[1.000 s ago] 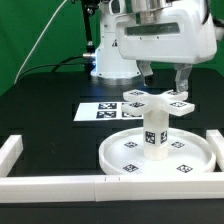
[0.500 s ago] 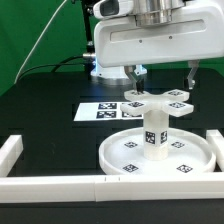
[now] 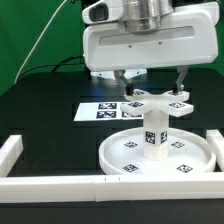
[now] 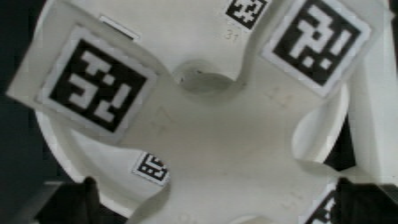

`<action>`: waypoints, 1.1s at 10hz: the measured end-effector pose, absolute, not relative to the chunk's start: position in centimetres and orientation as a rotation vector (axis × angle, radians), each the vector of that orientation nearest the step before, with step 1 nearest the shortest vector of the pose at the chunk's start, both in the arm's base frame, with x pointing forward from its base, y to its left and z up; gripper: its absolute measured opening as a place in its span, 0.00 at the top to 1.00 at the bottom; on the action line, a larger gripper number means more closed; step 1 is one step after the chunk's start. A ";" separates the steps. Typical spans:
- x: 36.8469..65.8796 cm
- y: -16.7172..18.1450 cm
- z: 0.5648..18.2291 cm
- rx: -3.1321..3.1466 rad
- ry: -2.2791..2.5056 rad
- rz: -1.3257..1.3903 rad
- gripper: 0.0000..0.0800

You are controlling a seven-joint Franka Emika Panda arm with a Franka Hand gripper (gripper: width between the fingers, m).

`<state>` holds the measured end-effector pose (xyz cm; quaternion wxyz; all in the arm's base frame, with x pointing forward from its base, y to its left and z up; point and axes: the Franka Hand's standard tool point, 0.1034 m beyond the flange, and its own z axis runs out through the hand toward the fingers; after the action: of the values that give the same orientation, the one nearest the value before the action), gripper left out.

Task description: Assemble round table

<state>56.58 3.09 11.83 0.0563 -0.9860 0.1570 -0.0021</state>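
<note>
- Hovering over the middle of the scene, the gripper is hanging just above the cross-shaped foot, with the arm's broad white wrist housing filling the upper part of the exterior view.
- Its two dark fingers are standing spread apart, one toward the exterior view's left of the foot and one toward its right, and they are gripping nothing.
- The foot is sitting on top of the cylinder leg, its four arms reaching outward and each showing a black-and-white tag on its upper face.
- The leg is standing upright at the centre of the round rimmed disc, which is lying flat on the black table with square tags showing around the leg's base.
- The marker board is lying flat on the table behind the disc, toward the exterior view's left, partly hidden by the foot.
- Long white border bars are running along the near edge of the table, with another short piece at the exterior view's left.
- Looking from the wrist, the foot is filling nearly the whole view at close range, with a plain hub and large tags on its arms.
- Whether the foot is fully seated on the leg cannot be told.
</note>
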 end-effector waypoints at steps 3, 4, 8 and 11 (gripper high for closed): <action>55.8 3.2 11.2 -2.986 0.537 0.076 0.19; 55.7 3.4 10.9 -2.999 0.525 0.097 0.19; 56.0 4.3 10.3 -3.027 0.471 0.069 0.19; 56.1 4.2 10.4 -3.025 0.477 0.065 0.19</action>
<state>56.14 4.16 10.37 0.0392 -0.9868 0.1555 0.0214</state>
